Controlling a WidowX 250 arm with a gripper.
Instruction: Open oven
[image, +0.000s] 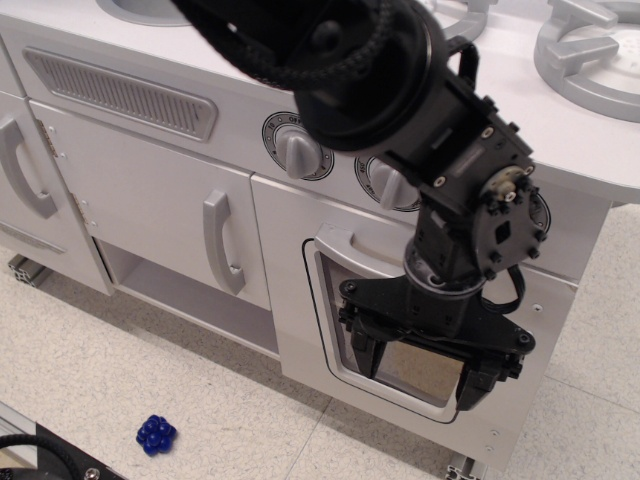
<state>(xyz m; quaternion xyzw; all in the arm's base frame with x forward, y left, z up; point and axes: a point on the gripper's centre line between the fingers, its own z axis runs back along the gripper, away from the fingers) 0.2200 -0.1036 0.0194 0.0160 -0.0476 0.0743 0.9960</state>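
Note:
The white oven door (290, 300) is on the toy kitchen's front, right of centre, and looks flush with the front. Its rounded clear window (335, 315) is mostly covered by my arm. The left end of the grey horizontal handle (350, 243) shows above the window; the rest is hidden behind my wrist. Two grey dial knobs (296, 150) (388, 184) show above the door; a third is mostly hidden. My black gripper (422, 368) is open and empty, its fingers (365, 352) spread in front of the window, below the handle.
A cabinet door with a vertical grey handle (222, 242) is left of the oven, above an open gap (180, 295). Another handled door (25, 165) is at far left. A blue toy (156, 434) lies on the floor. Stove burners (590, 55) sit on top.

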